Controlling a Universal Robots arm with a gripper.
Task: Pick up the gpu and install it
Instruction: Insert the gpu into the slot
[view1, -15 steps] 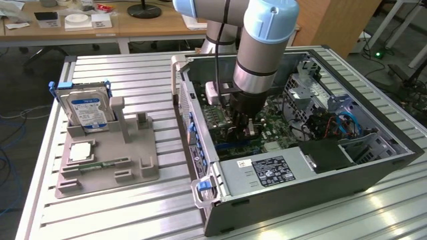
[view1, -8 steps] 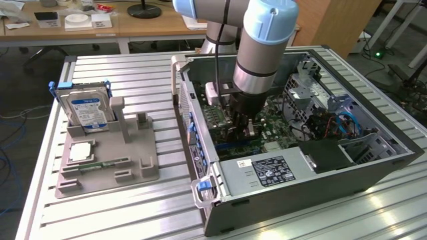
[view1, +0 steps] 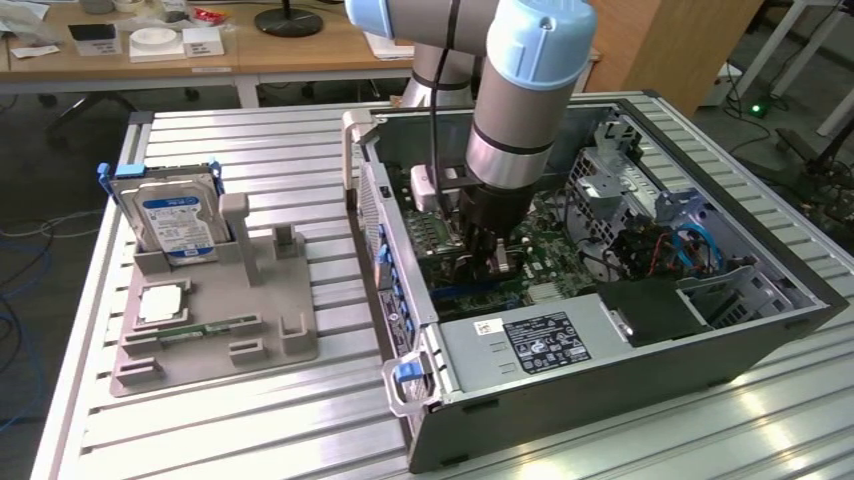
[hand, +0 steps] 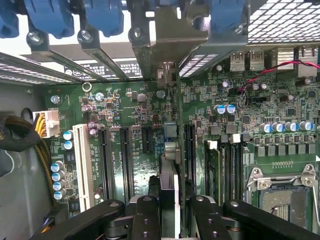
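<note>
Jaws of the gripper (hand: 170, 212) stand narrow, clamped on the gpu (hand: 171, 150) held edge-on between them. Its long axis runs straight ahead of the jaws, over the motherboard (hand: 125, 105), aligned with a slot (hand: 190, 145) just beside it.

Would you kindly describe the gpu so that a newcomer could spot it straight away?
Start at the open computer case on the slatted table and look down at its green motherboard. The gpu is the thin dark card standing on edge there, gripped from above by the hand. Unlike the empty black slots beside it, it carries a silvery end bracket.
</note>
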